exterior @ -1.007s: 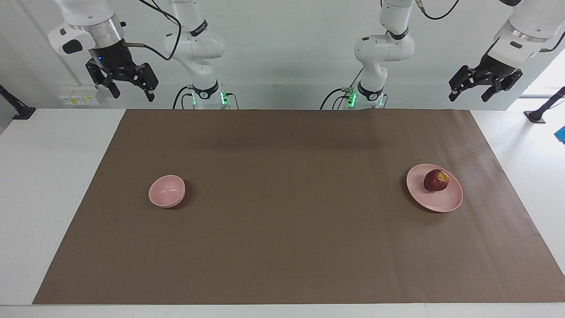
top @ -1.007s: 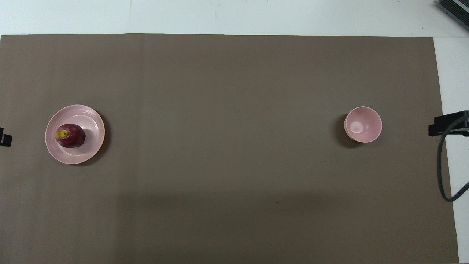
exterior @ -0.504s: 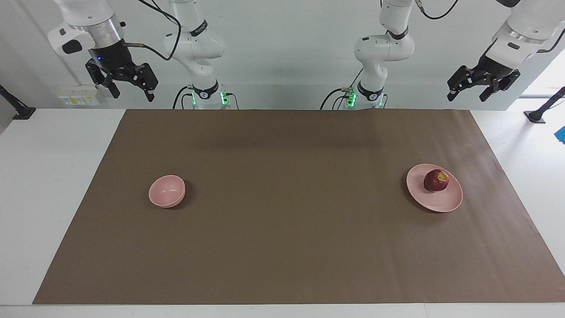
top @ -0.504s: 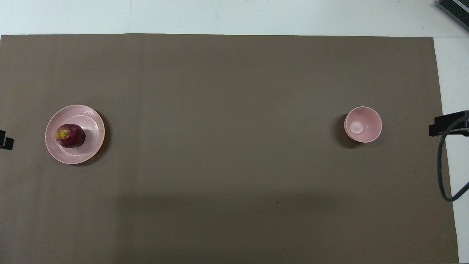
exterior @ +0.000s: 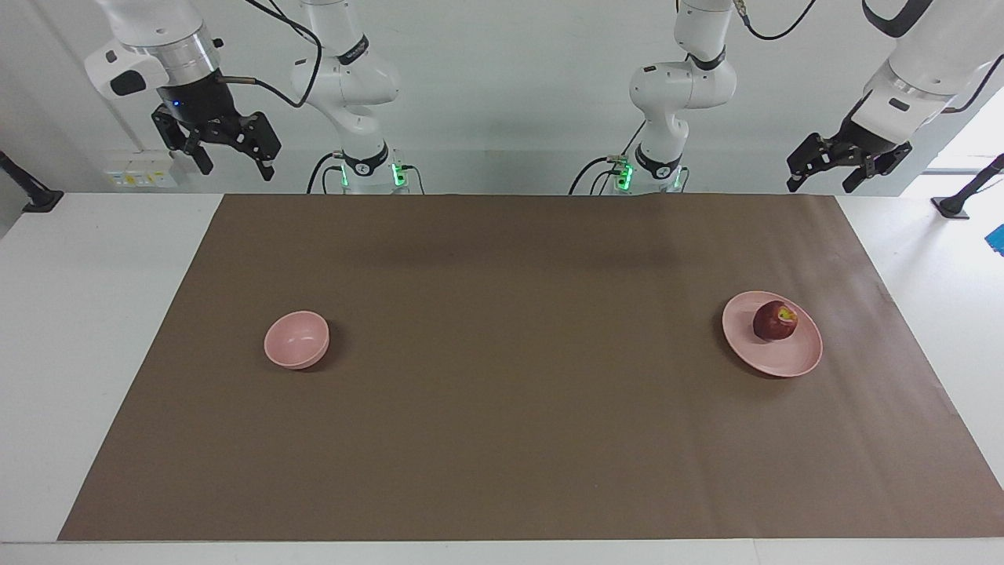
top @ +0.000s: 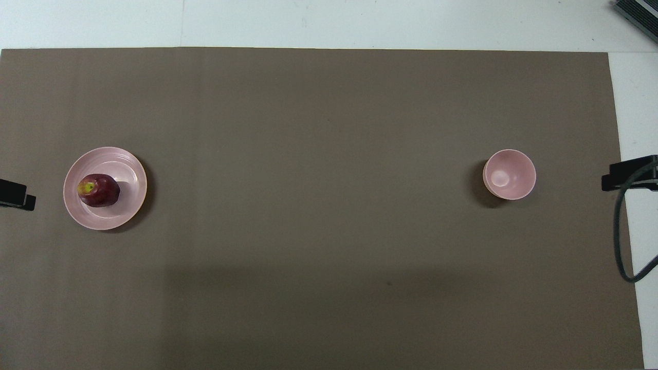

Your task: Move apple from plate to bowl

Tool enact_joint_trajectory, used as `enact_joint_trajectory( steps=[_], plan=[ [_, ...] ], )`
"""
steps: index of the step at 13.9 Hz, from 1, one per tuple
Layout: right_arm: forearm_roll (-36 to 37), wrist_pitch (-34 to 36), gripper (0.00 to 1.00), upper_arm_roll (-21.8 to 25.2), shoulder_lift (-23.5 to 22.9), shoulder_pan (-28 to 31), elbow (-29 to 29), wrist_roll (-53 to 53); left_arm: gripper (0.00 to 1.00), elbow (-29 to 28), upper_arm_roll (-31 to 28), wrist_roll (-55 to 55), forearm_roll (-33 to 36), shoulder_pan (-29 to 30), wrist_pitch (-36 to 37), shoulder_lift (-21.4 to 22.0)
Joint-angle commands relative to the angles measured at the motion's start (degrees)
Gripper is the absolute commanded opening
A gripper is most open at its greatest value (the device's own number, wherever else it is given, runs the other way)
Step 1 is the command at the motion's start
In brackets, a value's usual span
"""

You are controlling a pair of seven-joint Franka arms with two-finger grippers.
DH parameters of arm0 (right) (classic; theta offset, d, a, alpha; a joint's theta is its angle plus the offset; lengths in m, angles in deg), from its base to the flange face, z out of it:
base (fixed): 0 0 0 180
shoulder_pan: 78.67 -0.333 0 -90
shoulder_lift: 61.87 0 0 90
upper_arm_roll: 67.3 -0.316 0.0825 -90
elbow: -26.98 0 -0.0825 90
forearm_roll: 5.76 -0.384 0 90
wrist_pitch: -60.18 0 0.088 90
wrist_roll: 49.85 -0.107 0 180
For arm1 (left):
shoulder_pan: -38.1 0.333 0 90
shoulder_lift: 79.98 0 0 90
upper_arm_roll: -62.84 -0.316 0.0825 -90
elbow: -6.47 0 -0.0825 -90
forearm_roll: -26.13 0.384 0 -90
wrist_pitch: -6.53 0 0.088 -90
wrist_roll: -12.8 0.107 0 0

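Bright, even light; soft shadows

A dark red apple (top: 99,190) with a yellowish patch lies on a wide pale pink plate (top: 126,169), toward the rim facing the left arm's end of the counter (top: 360,23). The small, deep pink bowl (top: 509,174) stands upright and empty, well apart from the plate, toward the right arm's end, both on a brown mat (top: 318,205). A black tip of the left pincer (top: 15,191) pokes in just beside the plate, and a black part with a looping cable (top: 621,226) shows near the bowl.
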Motion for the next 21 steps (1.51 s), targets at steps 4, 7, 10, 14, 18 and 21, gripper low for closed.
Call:
enact_joint_trajectory(
  steps=[4, 7, 10, 14, 18, 21],
  plan=[
    [-0.74, 0.19, 1.00, 0.12, 0.75, 0.59, -0.90, 1.91, 1.00, -6.19, 0.18, 0.80, 0.70, -0.76, -4.25, 2.09],
    [-0.74, 0.19, 1.00, 0.12, 0.75, 0.59, -0.90, 1.91, 1.00, -12.33, 0.35, 0.80, 0.70, -0.94, -10.64, 2.17],
    [-0.74, 0.19, 1.00, 0.12, 0.75, 0.59, -0.90, 1.91, 1.00, -16.29, 0.27, 0.88, 0.70, -0.85, -16.19, 2.35],
    [-0.74, 0.19, 1.00, 0.21, 0.92, 0.59, -0.90, 1.91, 1.00, -21.04, 0.09, 0.88, 0.70, 0.20, -24.19, 1.39],
    [-0.74, 0.28, 1.00, 0.30, 1.10, 0.59, -1.34, 1.91, 1.00, -24.13, 0.09, 0.97, 0.70, 3.71, -31.31, -1.24],
    [-0.74, 0.28, 1.00, 0.30, 1.10, 0.59, -1.34, 1.91, 1.00, -24.21, 0.09, 0.80, 0.70, 4.16, -35.18, -5.81]
  ],
)
